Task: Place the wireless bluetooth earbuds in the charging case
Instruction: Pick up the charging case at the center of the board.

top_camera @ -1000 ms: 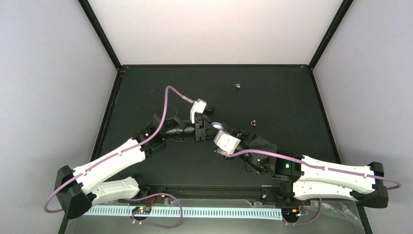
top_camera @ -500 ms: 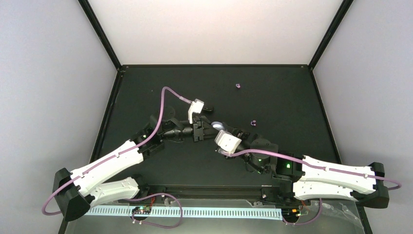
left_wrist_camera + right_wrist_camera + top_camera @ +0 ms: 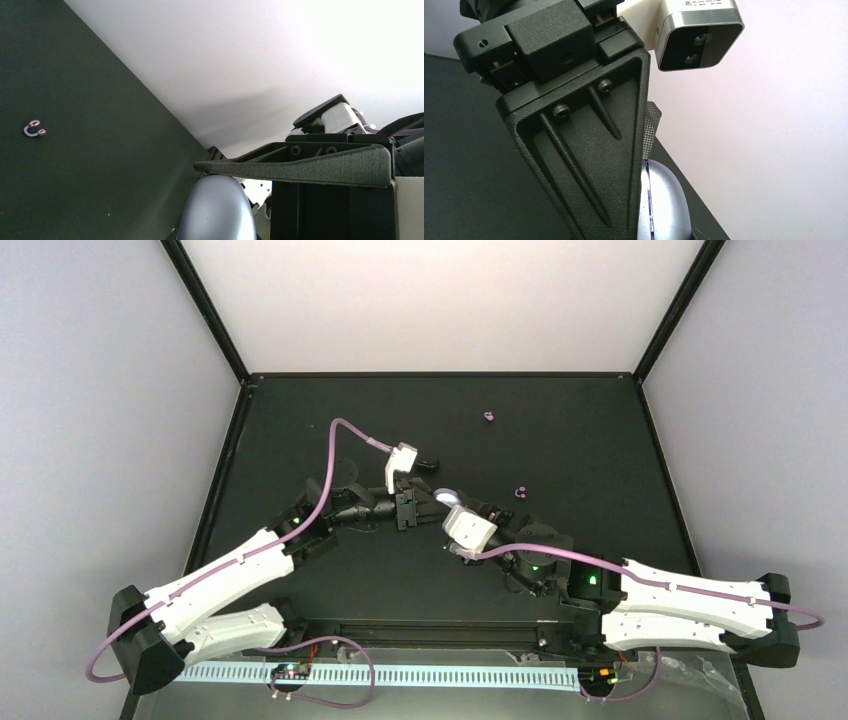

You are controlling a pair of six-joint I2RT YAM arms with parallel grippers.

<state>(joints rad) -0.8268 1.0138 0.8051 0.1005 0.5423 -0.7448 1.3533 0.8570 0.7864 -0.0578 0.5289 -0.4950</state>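
Note:
The charging case (image 3: pixel 443 496) is a closed grey-purple pebble held off the table at mid-table, where both grippers meet. My right gripper grips it from the right. Its finger (image 3: pixel 574 150) lies flat against the case (image 3: pixel 664 210), whose seam shows shut. My left gripper meets it from the left. Its finger (image 3: pixel 300 165) rests with its tip on top of the case (image 3: pixel 215 210). One earbud (image 3: pixel 519 492) lies just right of the grippers. Another earbud (image 3: pixel 488 417) lies further back, and one shows in the left wrist view (image 3: pixel 35 130).
The black table (image 3: pixel 300 420) is fenced by a black frame with pale walls behind and at the sides. The left arm's purple cable (image 3: pixel 345 435) loops above the table left of the grippers.
The left wrist has shifted slightly left and back, its cable loop with it. The right gripper has edged slightly right and back. The case stays between both grippers. The earbuds have not moved.

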